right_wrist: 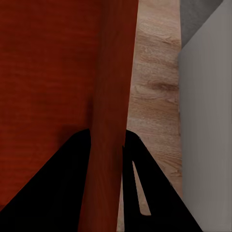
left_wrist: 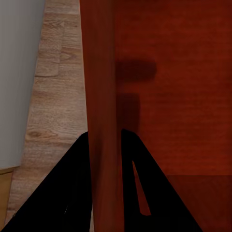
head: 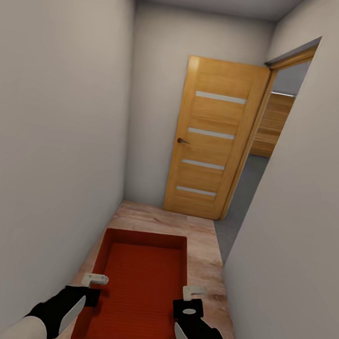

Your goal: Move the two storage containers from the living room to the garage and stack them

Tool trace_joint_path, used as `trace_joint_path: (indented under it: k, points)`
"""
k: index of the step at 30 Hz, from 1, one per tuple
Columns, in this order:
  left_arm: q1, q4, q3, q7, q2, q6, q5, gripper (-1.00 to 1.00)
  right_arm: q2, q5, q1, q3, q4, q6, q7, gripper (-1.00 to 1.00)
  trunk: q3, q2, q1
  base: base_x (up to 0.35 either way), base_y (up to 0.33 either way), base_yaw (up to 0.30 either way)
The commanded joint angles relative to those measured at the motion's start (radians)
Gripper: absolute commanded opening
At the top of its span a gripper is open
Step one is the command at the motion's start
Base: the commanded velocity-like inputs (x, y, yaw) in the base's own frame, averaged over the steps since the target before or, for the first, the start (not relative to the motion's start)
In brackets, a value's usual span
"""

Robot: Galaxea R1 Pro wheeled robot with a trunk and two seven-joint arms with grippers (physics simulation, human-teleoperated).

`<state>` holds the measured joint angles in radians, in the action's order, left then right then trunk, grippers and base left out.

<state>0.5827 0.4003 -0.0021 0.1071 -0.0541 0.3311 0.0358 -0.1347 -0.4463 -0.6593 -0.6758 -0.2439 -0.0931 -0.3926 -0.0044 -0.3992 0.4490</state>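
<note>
1 orange-red storage container (head: 140, 287) hangs between both grippers above a wood-plank corridor floor (head: 207, 254). The left gripper (head: 95, 281) is clamped on the container's left wall (left_wrist: 102, 121), 1 finger on each side of it; the right gripper (head: 191, 296) pinches the right wall (right_wrist: 111, 121) the same way. Ahead of the grippers stands an open wooden door (head: 214, 138), with grey floor beyond the doorway at the right. Judging from this, the carry is under way: no garage, car or second container is seen, so setting down and stacking both remain.
</note>
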Motion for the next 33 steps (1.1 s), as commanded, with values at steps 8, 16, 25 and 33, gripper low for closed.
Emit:
trace_joint_path:
  k: [8, 16, 25, 33]
  points:
    - [0.0, 0.003, 0.01, 0.006, -0.001, 0.006, -0.013, -1.0, -0.002, -0.009, 0.0, 0.001, -0.017, -0.007, 0.014, -1.0, 0.0, -0.001, 0.001, 0.322, 0.0, 0.0]
    - [0.0, 0.003, 0.01, 0.006, -0.001, 0.006, -0.013, -1.0, -0.002, -0.009, 0.0, 0.001, -0.016, -0.007, 0.014, -1.0, 0.0, -0.001, 0.001, 0.322, 0.0, 0.0]
    - [0.0, 0.002, 0.01, 0.006, -0.001, 0.006, -0.013, -1.0, -0.002, -0.009, 0.0, 0.001, -0.017, -0.007, 0.014, -1.0, 0.0, -0.001, 0.001, 0.323, 0.0, 0.0]
    - [0.0, 0.003, 0.01, 0.006, -0.001, 0.006, -0.013, -1.0, -0.002, -0.009, 0.0, 0.001, -0.017, -0.007, 0.014, -1.0, 0.0, -0.001, 0.001, 0.322, 0.0, 0.0]
